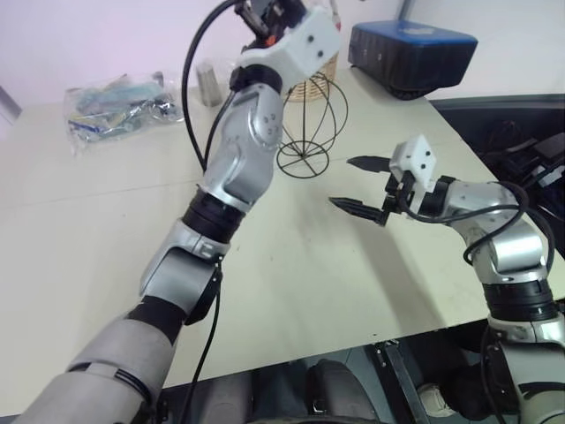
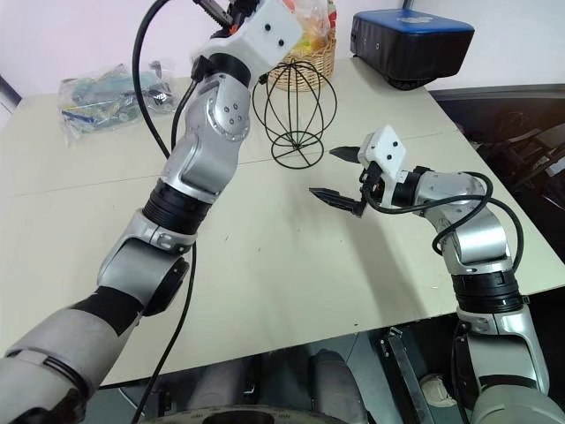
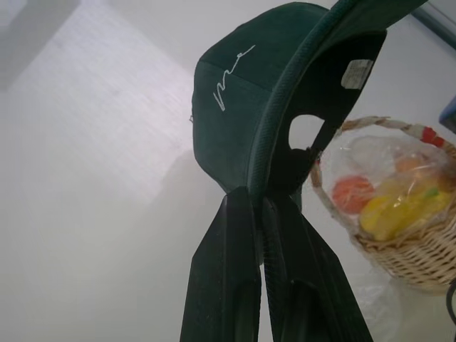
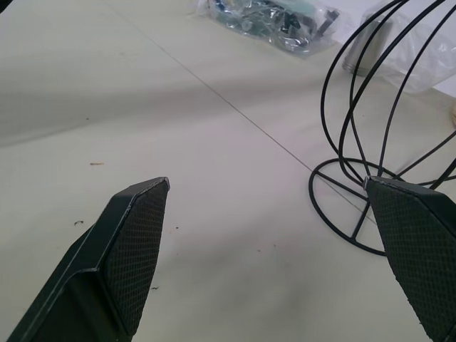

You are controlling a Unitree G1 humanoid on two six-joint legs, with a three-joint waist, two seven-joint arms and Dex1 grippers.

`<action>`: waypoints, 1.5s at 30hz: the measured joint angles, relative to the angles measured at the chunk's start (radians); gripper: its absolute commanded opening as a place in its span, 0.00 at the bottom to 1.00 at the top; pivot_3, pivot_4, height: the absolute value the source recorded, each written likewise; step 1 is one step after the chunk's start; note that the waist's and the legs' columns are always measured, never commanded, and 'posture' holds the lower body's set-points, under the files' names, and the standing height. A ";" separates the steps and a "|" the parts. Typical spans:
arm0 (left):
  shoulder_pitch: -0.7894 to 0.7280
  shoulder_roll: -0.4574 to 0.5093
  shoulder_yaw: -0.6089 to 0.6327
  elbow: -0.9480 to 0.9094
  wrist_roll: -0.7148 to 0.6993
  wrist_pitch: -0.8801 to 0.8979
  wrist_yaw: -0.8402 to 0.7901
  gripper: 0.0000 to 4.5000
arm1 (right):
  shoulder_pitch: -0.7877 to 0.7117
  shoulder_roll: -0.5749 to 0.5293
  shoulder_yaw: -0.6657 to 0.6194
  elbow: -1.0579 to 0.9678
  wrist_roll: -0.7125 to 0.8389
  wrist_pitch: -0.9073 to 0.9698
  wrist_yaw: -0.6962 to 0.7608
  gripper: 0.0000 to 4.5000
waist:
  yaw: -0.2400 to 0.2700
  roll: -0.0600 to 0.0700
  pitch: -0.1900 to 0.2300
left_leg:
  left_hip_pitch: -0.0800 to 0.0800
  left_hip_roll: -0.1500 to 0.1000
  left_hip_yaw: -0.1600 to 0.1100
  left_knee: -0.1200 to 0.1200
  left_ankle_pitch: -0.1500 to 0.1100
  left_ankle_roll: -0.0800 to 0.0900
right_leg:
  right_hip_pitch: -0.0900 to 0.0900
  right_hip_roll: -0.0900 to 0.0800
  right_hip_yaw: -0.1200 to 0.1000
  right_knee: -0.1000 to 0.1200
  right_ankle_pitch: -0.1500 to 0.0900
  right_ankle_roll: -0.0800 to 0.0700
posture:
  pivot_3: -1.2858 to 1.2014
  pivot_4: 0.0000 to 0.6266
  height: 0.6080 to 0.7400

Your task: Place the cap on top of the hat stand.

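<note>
We've got the cap (image 3: 242, 107) pinched by its rim in our left hand (image 3: 262, 206), raised near the hat stand (image 2: 296, 110) on the bench (image 2: 265, 265); our right hand (image 2: 340, 177) waits spread beside it. A thin grip might slip, or the light wire globe tip

The cap (image 3: 242, 107) is soft matt cloth with white stitched script. The stand (image 2: 295, 110) is thin black wire. The basket (image 3: 399, 235) is woven wicker holding glossy clear wrap. The fingers (image 4: 132, 246) have rough, cross-hatched black pads. The table (image 1: 106, 203) is smooth and matt.
</note>
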 measured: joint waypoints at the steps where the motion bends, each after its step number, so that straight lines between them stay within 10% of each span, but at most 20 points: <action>1: 0.012 -0.003 -0.002 -0.021 0.011 0.011 0.001 0.03 | -0.001 0.001 0.001 0.005 -0.001 -0.002 0.001 1.00 | 0.000 0.000 0.000 | 0.000 0.000 0.000 0.000 0.000 0.000 | 0.000 0.000 0.000 0.000 0.000 0.000 | 0.52 0.24 1.00; 45: 0.322 -0.047 -0.109 -0.381 0.278 0.147 -0.229 0.03 | 0.032 -0.024 0.006 0.087 -0.030 -0.031 0.030 1.00 | 0.000 0.000 0.000 | 0.000 0.000 0.001 0.001 0.000 0.001 | 0.000 0.000 0.001 0.002 0.000 0.000 | 0.52 0.24 1.00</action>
